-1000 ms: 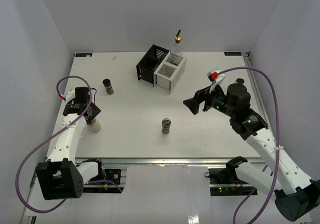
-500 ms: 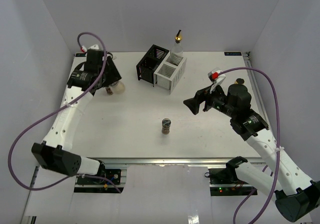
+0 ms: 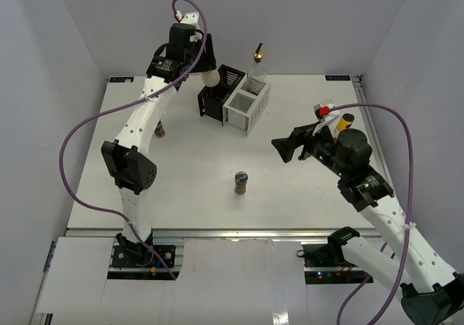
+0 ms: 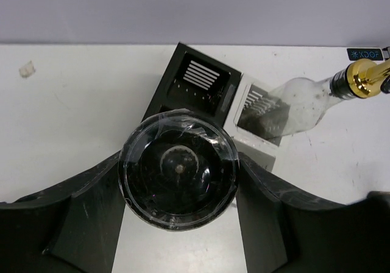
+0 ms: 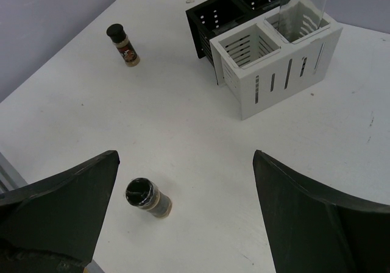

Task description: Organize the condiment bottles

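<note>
1. The left arm stretches to the far side of the table [image 3: 181, 173]. The left gripper [image 4: 178, 184] is partly closed around the cream shaker [image 3: 211, 77], with a finger [image 4: 79, 218] pressed against each side of its round body.
2. The shaker is held over the black rack [image 3: 220, 96]. In the left wrist view its dark round end covers the nearer of the two compartments, and the farther one shows its slatted wall. I cannot tell whether the shaker has dipped below the rim.
3. The white rack [image 3: 245, 109] stands touching the black rack on its right side. The clear bottle [image 3: 257, 70] with the brass spout stands in the white rack's far compartment.
4. A brown jar [image 3: 241, 183] with a dark lid stands upright near the middle of the table, well apart from the racks and from both arms.
5. A second jar [image 3: 159, 130] stands on the left part of the table. The left arm partly hides it from above (the right wrist view shows it whole and upright).
6. The right gripper [image 3: 284, 149] hovers over the right half of the table. Its jaws are spread wide and hold nothing. From its own camera, the brown jar sits on the table between the two fingers, touching neither.
7. A small yellow bottle [image 3: 346, 121] with a dark cap shows just behind the right arm, near the table's right edge — most of it is hidden.
</note>
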